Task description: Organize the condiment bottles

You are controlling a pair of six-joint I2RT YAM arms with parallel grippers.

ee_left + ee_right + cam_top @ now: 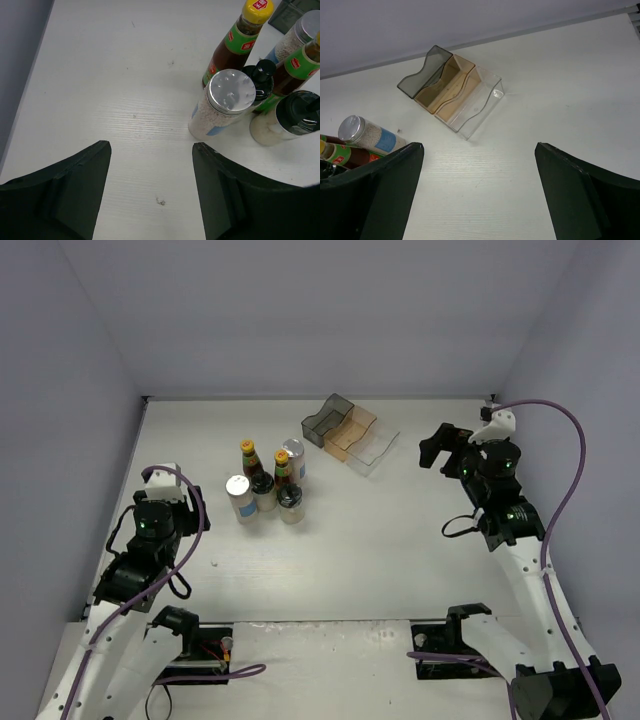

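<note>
Plainly the left arm is the nearer one: the six condiment bottles [264, 490] stand upright in a tight huddle on the left half of the white, faintly grained surface [380, 560], roughly midway between its near and far edges. The left fingers [70, 195], matte black and wedge-shaped, hang just short of them, moderately parted with bare surface showing in the gap, holding nothing. From those fingers the closest piece, a squat clear shaker with a shiny silver lid and white grains inside [222, 107], lies ahead and off to the right, its long axis vertical, so I'd judge a sideways shift is wanted before any closing. Packed close behind it are a dark red-brown sauce bottle with a yellow cap and green label [239, 42], its twin [295, 67], a second silver-lidded shaker [300, 37] and two short jars with glossy black tops [292, 117]. The right fingers [370, 195] are spread wide and hold nothing, well apart from the huddle, near the right edge. Between them and the bottles, toward the far edge, sits the stepped plastic rack [452, 92] of three troughs, smoky grey, amber and clear, with nothing in them.
</note>
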